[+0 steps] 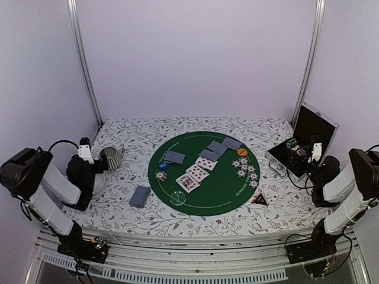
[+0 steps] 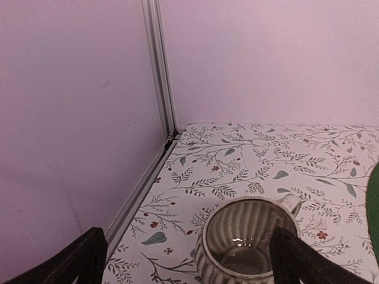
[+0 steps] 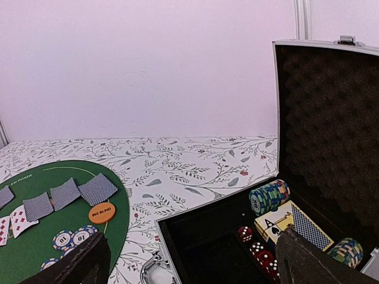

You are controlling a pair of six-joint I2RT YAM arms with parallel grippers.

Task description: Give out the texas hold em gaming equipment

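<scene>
1. The left arm (image 1: 59, 183) sits at the left edge of the desk (image 1: 177, 127). The left jaws are spread wide and grip nothing. Their dark fingers (image 2: 77, 263) show at both lower corners of the left wrist view.
2. An upright striped mug (image 2: 246, 242) shows between those fingers. I cannot tell whether either finger touches it.
3. The right arm (image 1: 343, 189) sits at the right edge. The right jaws are also spread and empty, with their fingers (image 3: 80, 263) framing an open case (image 1: 299, 151).
4. A round green mat (image 1: 222, 189) lies in the middle of the desk and carries most of the poker gear.
5. A diagonal row of face-up cards (image 1: 197, 173) lies near the mat's centre.
6. Some face-down cards (image 1: 174, 157) lie on the mat's left part, and more are spread at its upper right.
7. A cluster of poker chips (image 1: 246, 168) sits at the mat's right edge, with the orange button (image 1: 241, 152) just beyond it.
8. A few chips lie at the mat's left edge, with the blue button (image 1: 163, 165) just beside them.
9. A face-down stack of cards (image 1: 140, 196) lies off the mat, on the desk near the mat's left front.
10. Inside the case, under its foam-lined lid (image 3: 331, 136), lie a roll of chips (image 3: 269, 196), red dice (image 3: 260, 251) and an ace card (image 3: 278, 228).
</scene>
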